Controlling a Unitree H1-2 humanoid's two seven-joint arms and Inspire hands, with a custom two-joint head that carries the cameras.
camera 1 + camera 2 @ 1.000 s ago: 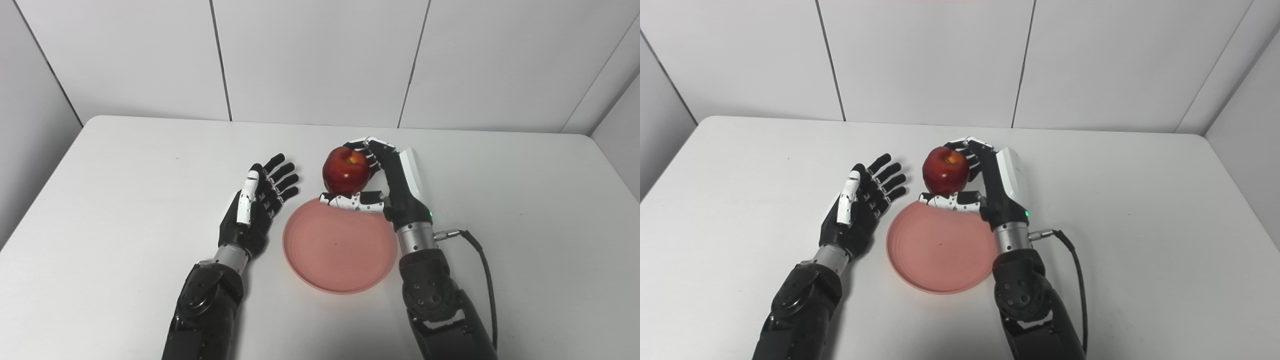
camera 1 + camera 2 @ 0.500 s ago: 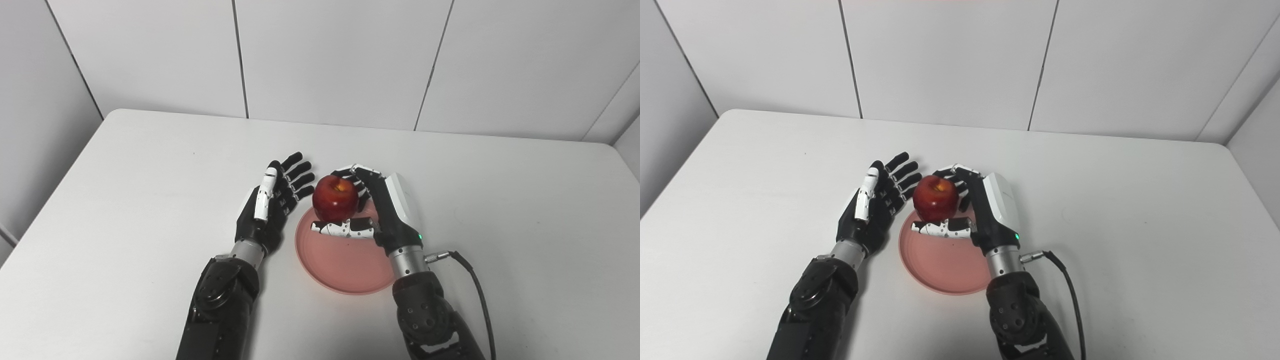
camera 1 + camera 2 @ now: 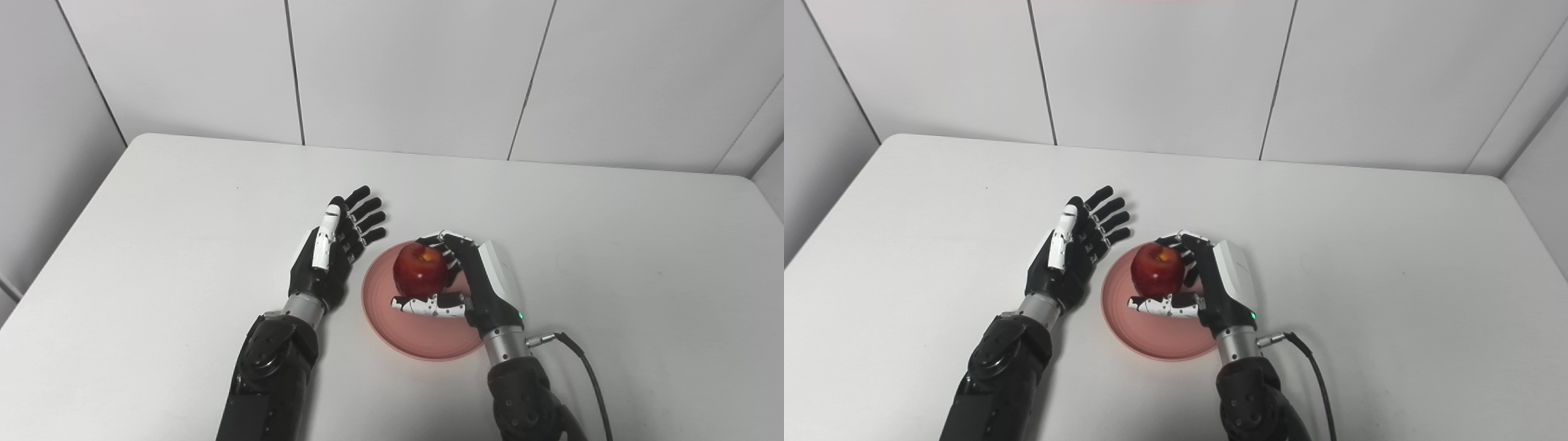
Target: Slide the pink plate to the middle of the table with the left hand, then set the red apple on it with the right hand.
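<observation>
We see the red apple (image 3: 420, 269) over the far half of the pink plate (image 3: 422, 338), stem dimple facing up with a yellowish patch around it. Whether its underside already touches the plate we cannot tell, as the thumb crosses in front of its base. The right hand (image 3: 470, 288) is wrapped around the apple: its fingers (image 3: 442, 240) curl over the far side and top, and its white-and-black thumb (image 3: 429, 304) lies across the near side, just under the fruit. The hand's white back plate faces right and up, and a small green light shows near the wrist. A black cable (image 3: 582, 367) leaves a metal plug at that wrist and runs down toward the bottom edge.

The plate lies flat on the white table (image 3: 643, 257), roughly at the middle of it, with its near rim bare and its right side hidden behind the right wrist.

We find the left hand (image 3: 331, 257) just beside the plate's left rim, palm turned toward the plate, fingers spread and straight, pointing away toward the wall, holding nothing. Whether it touches the rim we cannot tell. Its dark forearm runs down to the bottom edge.

Behind the table stand pale wall panels (image 3: 410, 73) with thin dark seams.
</observation>
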